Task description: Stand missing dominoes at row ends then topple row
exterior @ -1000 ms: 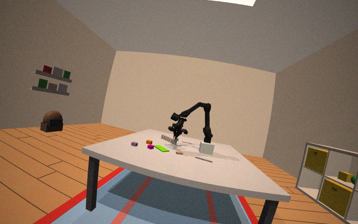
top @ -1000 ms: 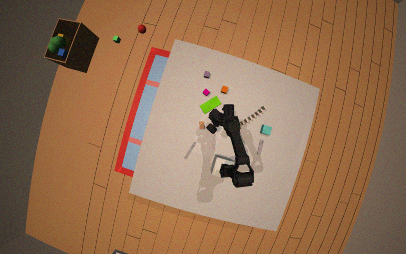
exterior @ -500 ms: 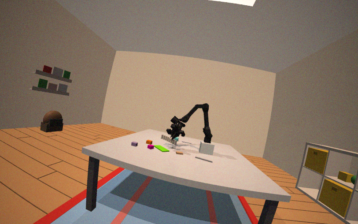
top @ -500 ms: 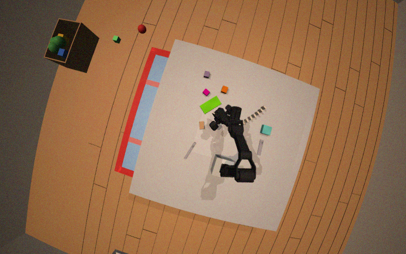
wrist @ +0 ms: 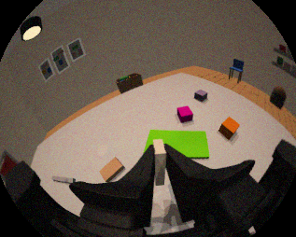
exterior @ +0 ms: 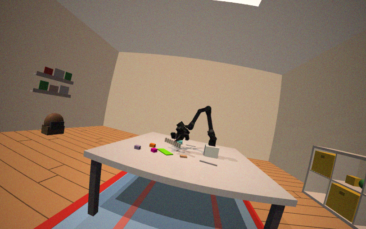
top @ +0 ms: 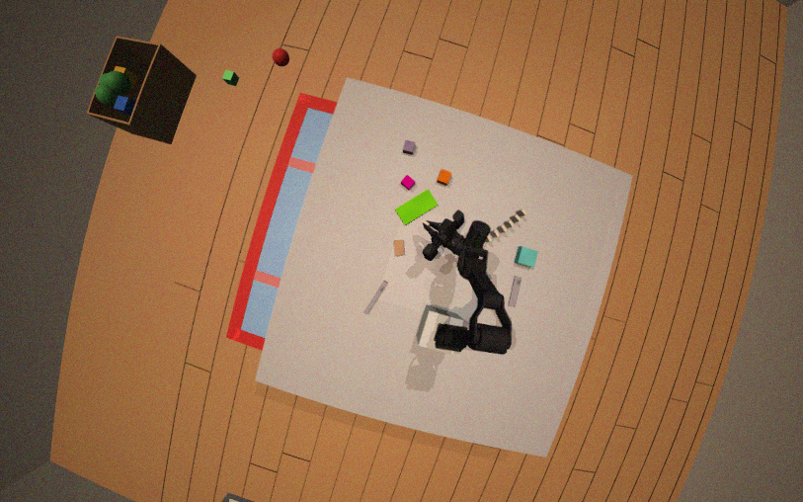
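Observation:
A row of several pale dominoes (top: 506,225) (exterior: 172,142) stands upright on the table. In the top view the arm partly covers its near-left end; the row does not show in the wrist view. My gripper (top: 427,225) (wrist: 158,147) is shut on a pale domino (wrist: 160,164), which points lengthwise away from between the fingertips. The gripper is tilted and off to the left of the row in the top view, close to the green plate. In the exterior view the fingertips are low near the row, and the held domino is too small to make out.
Around lie a green plate (top: 416,207) (exterior: 164,151), a magenta cube (top: 408,182) (wrist: 185,114), an orange cube (top: 443,177) (wrist: 229,128), a purple cube (top: 408,146), a tan block (top: 398,247) (wrist: 112,169), a teal cube (top: 525,256), a white box (exterior: 211,151) and two grey bars (top: 375,297) (top: 515,291).

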